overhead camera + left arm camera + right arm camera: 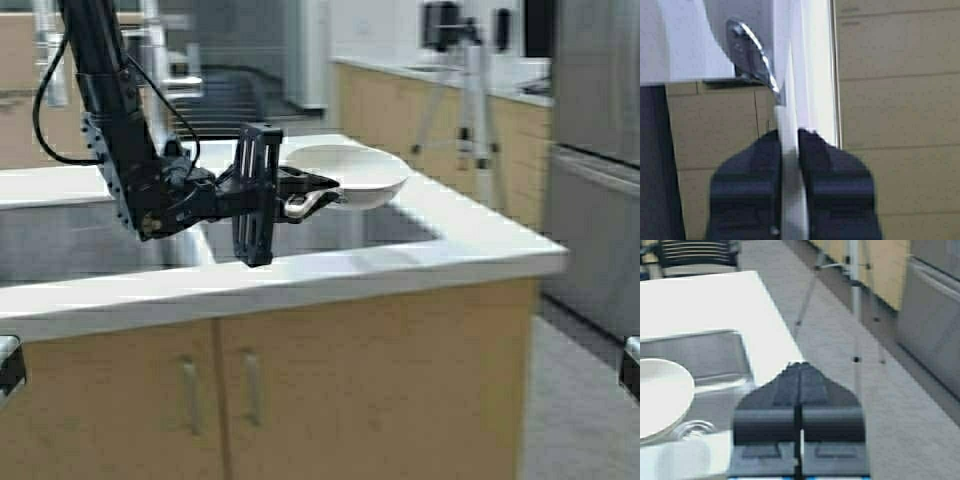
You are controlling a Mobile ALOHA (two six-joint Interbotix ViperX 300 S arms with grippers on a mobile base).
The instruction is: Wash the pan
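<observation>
The off-white pan [350, 172] hangs level above the right basin of the sink [400, 228], its bowl toward the right. My left gripper [312, 190] is shut on its short pale handle, reaching in from the left. In the left wrist view the fingers [755, 175] clamp the pale handle [789, 165], with the metal bracket [747, 50] and the pan's body [685, 40] beyond. My right gripper [800, 367] is shut and empty, held off the counter's right end. The pan [660, 395] also shows in the right wrist view.
The white countertop [480, 240] surrounds a two-basin steel sink, with wooden cabinet doors [250, 390] below. A camera tripod [470, 110] stands on the floor at the right, before a steel appliance [600, 150]. A dark chair [225, 95] sits behind the sink.
</observation>
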